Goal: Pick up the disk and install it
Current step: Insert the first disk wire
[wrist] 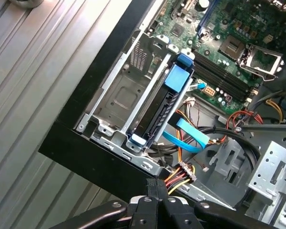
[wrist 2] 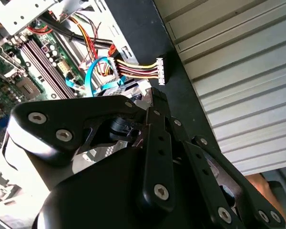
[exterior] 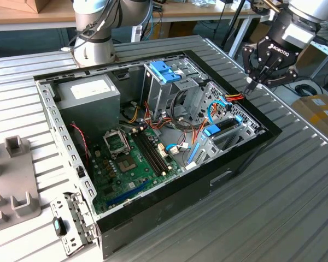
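Gripper (wrist: 153, 190), fingers pinched together on nothing, hovers over the case (wrist: 86, 152) corner; disk (wrist: 155, 114) stands on edge in the drive bay (wrist: 115, 98), seemingly installed, so any last push must land on its blue frame (wrist: 175, 78).

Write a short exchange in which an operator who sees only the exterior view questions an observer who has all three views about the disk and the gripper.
Operator: Is the disk in the gripper?
Observer: No. In the first wrist view the gripper is shut on nothing, and the disk stands on edge in the drive bay.
Operator: What is beside the gripper?
Observer: In the second wrist view the power connector hangs loose over the black case rim, close to the gripper but not gripped.
Operator: Is the disk cabled?
Observer: In the first wrist view a blue flat cable lies by its end. I cannot tell whether it is plugged in.
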`<act>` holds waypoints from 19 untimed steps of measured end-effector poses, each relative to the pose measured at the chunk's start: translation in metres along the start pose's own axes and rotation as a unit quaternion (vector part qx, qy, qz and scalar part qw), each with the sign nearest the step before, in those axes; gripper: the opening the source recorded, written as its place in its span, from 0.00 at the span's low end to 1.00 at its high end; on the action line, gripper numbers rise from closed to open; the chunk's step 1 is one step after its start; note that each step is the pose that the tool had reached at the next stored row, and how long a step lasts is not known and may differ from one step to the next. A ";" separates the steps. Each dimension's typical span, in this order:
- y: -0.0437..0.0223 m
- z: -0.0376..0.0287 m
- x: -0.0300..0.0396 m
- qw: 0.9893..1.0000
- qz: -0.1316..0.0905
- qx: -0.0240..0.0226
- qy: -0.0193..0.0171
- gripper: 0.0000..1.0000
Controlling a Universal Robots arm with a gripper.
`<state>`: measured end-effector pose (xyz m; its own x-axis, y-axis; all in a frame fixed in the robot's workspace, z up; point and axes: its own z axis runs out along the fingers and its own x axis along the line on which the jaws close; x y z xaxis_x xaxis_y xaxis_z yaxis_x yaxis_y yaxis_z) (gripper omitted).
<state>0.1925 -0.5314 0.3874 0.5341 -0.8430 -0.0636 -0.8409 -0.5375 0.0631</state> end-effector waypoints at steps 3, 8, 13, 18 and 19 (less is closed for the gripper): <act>0.0000 0.0000 -0.0001 1.000 -0.021 -0.001 0.001 0.10; -0.0001 0.0000 -0.0001 0.999 -0.041 -0.003 0.003 0.10; -0.0001 0.0001 -0.0002 0.998 -0.064 -0.004 0.004 0.10; -0.0002 0.0001 -0.0003 0.997 -0.080 -0.005 0.005 0.10; -0.0002 0.0001 -0.0003 0.997 -0.083 -0.005 0.005 0.10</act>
<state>0.1925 -0.5311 0.3874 0.6667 -0.7426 -0.0636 -0.7399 -0.6697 0.0631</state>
